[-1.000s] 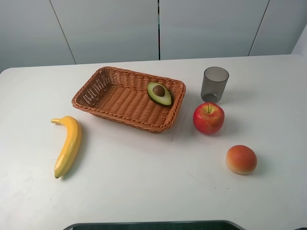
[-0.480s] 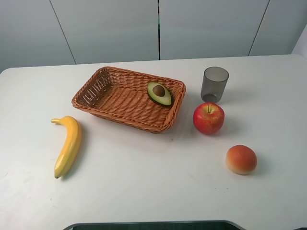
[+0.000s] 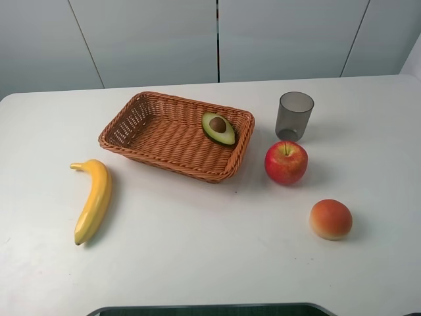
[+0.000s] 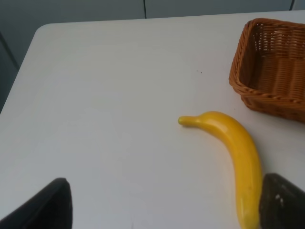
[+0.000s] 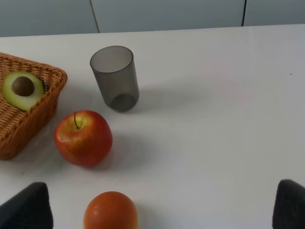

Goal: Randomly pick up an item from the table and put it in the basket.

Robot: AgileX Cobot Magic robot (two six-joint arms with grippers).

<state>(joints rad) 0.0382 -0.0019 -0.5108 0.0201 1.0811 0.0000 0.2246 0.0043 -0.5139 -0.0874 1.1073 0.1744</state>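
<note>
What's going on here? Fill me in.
Nothing is being handled right now. The avocado lies in the basket, near its right end, leaning on the wall. The banana, apple, an orange fruit and the cup sit on the table outside it. Both arms are pulled back: only the finger tips of the left gripper and right gripper show, spread wide and holding nothing.
</note>
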